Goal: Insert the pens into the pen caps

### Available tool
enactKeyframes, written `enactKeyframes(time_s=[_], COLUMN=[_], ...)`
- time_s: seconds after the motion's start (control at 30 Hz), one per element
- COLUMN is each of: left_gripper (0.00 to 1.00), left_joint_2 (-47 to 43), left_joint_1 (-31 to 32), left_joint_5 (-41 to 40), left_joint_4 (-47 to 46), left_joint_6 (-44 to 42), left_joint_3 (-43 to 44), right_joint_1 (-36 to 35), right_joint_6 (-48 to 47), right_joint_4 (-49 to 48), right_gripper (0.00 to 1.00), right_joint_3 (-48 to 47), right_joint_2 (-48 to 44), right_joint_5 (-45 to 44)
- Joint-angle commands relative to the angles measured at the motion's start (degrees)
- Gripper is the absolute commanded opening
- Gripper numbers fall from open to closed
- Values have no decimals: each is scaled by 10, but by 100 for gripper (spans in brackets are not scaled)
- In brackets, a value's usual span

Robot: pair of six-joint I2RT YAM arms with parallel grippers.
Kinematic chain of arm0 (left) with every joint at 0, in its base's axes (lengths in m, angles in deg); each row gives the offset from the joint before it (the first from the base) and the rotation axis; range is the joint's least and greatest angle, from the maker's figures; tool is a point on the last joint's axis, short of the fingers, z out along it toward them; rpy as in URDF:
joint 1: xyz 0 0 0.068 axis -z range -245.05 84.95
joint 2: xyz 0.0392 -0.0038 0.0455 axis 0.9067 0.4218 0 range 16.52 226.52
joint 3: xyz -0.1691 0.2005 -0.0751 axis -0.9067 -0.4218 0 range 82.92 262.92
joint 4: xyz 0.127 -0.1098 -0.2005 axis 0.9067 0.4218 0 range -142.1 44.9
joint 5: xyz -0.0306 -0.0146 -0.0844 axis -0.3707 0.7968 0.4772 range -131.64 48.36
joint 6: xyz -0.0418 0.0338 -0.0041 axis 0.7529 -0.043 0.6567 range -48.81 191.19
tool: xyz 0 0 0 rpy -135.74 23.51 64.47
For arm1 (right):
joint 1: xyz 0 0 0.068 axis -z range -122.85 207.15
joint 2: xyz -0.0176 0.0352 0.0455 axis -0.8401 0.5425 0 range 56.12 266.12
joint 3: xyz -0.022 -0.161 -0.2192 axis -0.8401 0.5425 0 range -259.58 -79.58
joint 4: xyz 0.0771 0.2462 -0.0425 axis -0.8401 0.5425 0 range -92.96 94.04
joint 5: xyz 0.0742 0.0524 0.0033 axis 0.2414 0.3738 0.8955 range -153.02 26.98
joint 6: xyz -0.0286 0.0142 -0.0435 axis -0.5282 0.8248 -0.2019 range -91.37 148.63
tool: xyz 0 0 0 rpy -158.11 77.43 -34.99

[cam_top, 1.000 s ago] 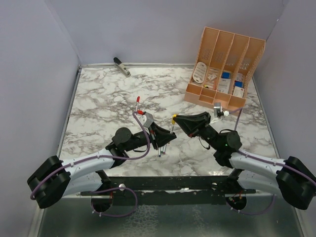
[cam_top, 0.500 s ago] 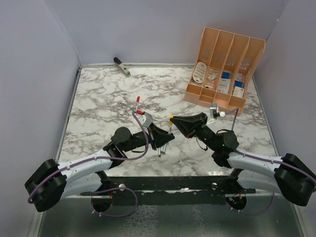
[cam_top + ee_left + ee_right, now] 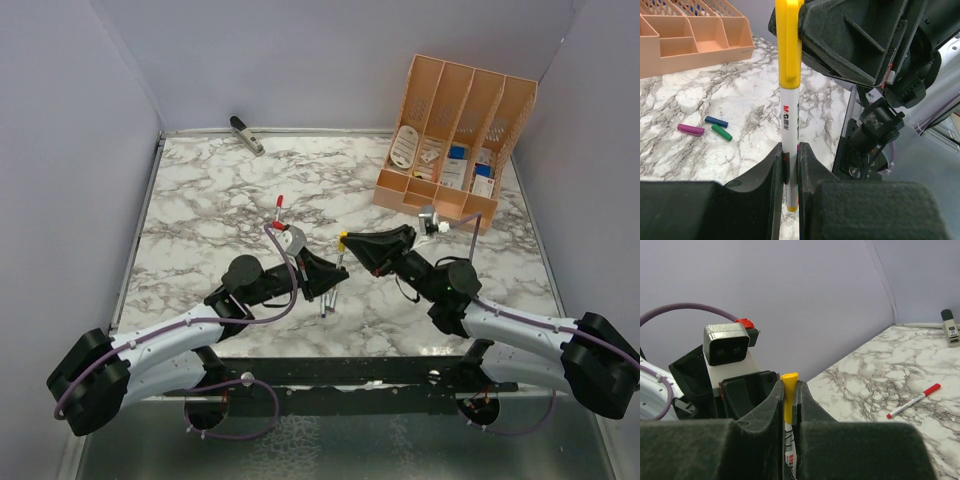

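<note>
Left gripper (image 3: 790, 157) is pinched on the lower barrel of a white pen (image 3: 789, 117), holding it upright above the marble table (image 3: 200, 200). Right gripper (image 3: 789, 388) is clamped on the yellow cap (image 3: 788, 40), which covers the pen's upper end. Both grippers meet near the table centre. Lying loose on the marble, close together, are the purple cap (image 3: 691, 129), blue cap (image 3: 716, 121) and green cap (image 3: 721, 132). A red-capped pen (image 3: 914, 401) lies apart from them. An orange organizer (image 3: 455, 140) stands at the far right.
</note>
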Motion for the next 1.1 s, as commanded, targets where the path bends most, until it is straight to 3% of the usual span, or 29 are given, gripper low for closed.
enactKeyframes(time_s=[0.0,0.2,0.33,0.53,0.67,0.77,1.07], left_gripper=[0,0,0,0,0,0,0], left_joint_2=[5,25,27,41,76,127,343], left_joint_1=[-16,-16,-17,-46,-103,-150,-214], left_joint_5=[-36,-45,-77,-145,-163,-164,-176], left_joint_4=[-86,-19,50,187,272,324,486], left_joint_6=[9,5,-10,-38,-54,-73,-127], left_joint_3=[55,61,65,89,122,167,358], right_joint_1=[-13,-13,-13,-13,-13,-13,-13], right_joint_6=[-34,-73,-97,-125,-130,-127,-120], right_joint_4=[141,169,184,233,315,371,408], right_gripper=[13,36,44,46,46,46,44], right_joint_3=[-22,-74,-83,-74,-88,-104,-103], right_joint_2=[5,-11,-42,-112,-149,-156,-160], right_joint_5=[35,6,-30,-106,-191,-241,-239])
